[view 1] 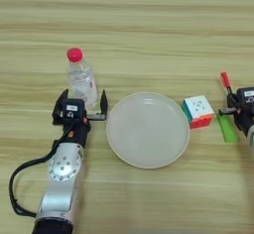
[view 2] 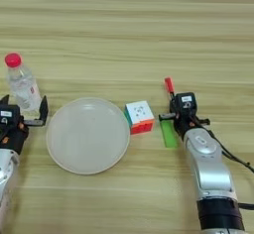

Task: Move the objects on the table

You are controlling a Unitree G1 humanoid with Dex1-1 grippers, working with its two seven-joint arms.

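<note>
Five small objects are laid out in a row on the broad light-brown wood-grain bench (view 1: 149, 10), flanked by two claws.

A clear plastic bottle with a red cap (view 1: 81, 78) is seen upright at the left, its base framed by the spread black fingers of the left claw (view 1: 82, 104), which is held open just in front of it; contact cannot be made out. A round white plate (view 1: 148, 129), shallow and bare, is set just right of that claw. A small colourful puzzle cube (view 2: 139, 117), white on top with red and green sides, is placed just beside the plate's right rim. A flat green rectangular block (view 2: 168, 132) is found right of the cube, and a red marker pen (view 2: 169, 86) behind it. The right claw (view 2: 174, 115) is positioned over the block's far end; its fingers are closed.
</note>
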